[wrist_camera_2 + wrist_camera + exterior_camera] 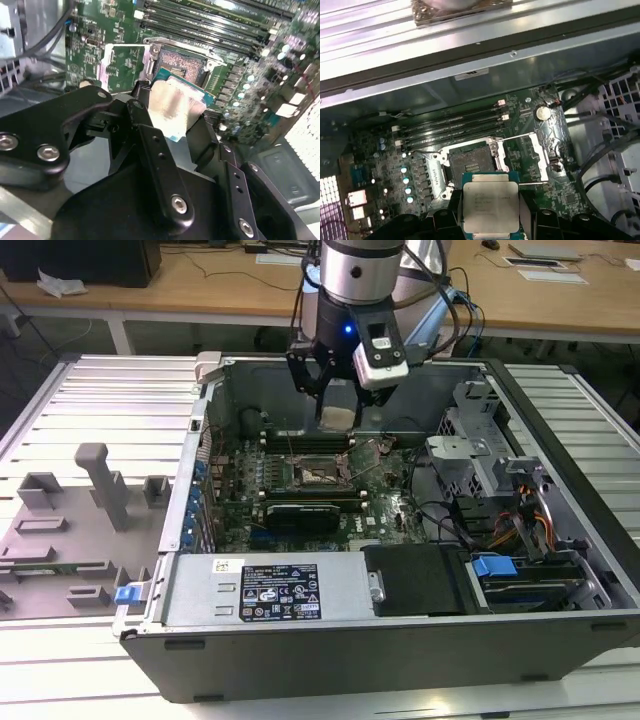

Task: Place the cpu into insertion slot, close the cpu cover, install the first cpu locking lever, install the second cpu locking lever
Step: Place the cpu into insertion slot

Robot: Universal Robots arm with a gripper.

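On the slatted metal table (90, 390), an open computer case (400, 665) is lying on its side, showing its green motherboard (235, 502). Over that board the arm's gripper (338, 410) is hanging, clenching the cpu (490, 207) by two opposite edges, pale metal face showing in the first wrist view. The chip is hovering above the insertion slot (470, 165), apart from it. Beside the slot, the cpu cover (538, 152) is lying flipped open, leaving the socket bare.

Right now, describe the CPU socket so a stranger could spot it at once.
Inside the open dark grey metal computer case, find the green circuit board. Near its middle, beside long black memory slots, sits the small square socket: dark centre, silvery metal rim, square where its neighbours are long strips.
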